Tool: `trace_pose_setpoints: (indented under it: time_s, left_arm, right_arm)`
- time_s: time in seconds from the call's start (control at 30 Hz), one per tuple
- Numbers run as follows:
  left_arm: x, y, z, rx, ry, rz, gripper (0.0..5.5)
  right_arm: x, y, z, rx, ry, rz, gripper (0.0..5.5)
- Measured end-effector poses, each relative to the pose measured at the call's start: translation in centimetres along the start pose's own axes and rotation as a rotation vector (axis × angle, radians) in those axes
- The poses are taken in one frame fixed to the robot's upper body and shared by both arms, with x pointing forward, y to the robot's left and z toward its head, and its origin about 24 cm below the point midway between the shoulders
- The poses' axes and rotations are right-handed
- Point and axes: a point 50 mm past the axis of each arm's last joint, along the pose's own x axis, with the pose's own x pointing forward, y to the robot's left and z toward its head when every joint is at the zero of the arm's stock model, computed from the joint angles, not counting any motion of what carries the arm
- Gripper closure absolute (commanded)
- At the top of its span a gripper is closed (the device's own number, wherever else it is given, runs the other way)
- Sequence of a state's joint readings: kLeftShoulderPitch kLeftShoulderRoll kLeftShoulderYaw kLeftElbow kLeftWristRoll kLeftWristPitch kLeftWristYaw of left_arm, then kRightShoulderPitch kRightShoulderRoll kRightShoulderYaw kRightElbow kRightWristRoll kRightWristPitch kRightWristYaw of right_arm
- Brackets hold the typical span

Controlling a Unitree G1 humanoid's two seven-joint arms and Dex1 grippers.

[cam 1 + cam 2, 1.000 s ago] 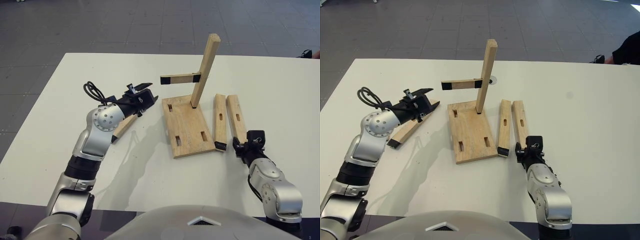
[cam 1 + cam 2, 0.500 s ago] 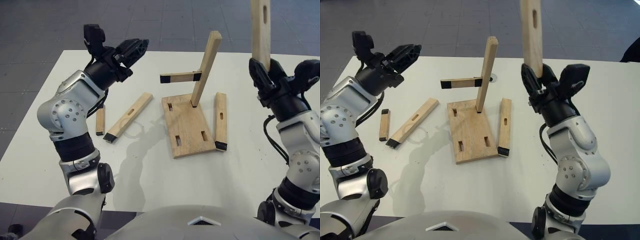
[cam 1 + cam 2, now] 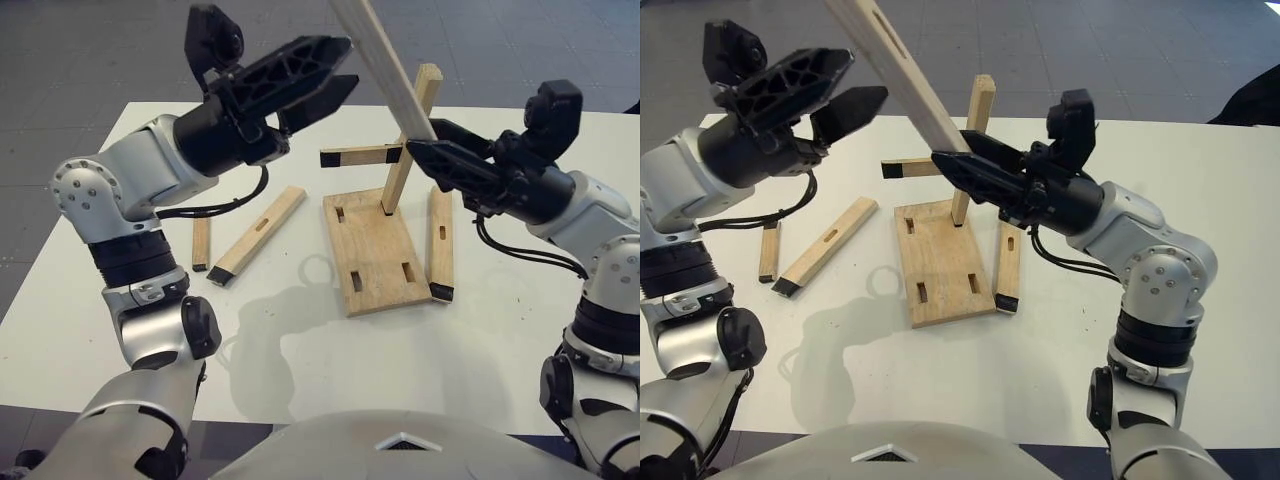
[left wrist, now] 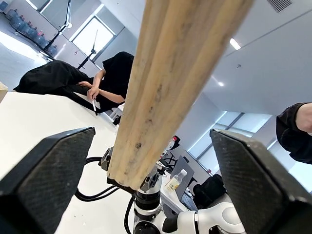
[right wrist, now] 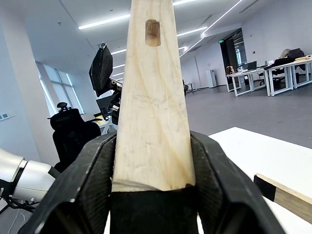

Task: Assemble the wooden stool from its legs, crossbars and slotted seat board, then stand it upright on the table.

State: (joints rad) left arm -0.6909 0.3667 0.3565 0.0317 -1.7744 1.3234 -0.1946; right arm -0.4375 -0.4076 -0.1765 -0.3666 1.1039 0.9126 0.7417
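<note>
Right tool [image 3: 425, 150] is clamping the lower end of a wooden leg [image 3: 395, 85], holding it slanted high over the middle of the tabletop [image 3: 330, 370]. Left tool [image 3: 340, 66] is hovering with its fingers spread just short of the leg's upper part, not gripping. Stiff, light and smooth, the leg is probably best gripped near its ends, clear of the mortise. Below, the seat board [image 3: 375, 255] is lying flat, one far slot holding an upright leg [image 3: 398, 180] with a crossbar [image 3: 355, 156]; three slots are showing open.
</note>
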Motion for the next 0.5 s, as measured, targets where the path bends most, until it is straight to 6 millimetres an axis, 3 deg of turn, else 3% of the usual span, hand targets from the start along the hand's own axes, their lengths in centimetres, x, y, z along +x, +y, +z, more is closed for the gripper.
trace_pose_setpoints:
  time_s: [0.3, 0.5]
  left_arm:
    - [0.7, -1.0, -0.4, 0.038, -0.037, -0.039, 1.14]
    - [0.2, -1.1, -0.7, 0.061, -0.005, -0.041, 2.08]
  right_arm:
    - [1.6, 1.0, -0.8, 0.034, 0.029, 0.084, 3.42]
    - [1.9, 1.1, -1.0, 0.064, 0.010, 0.095, 3.42]
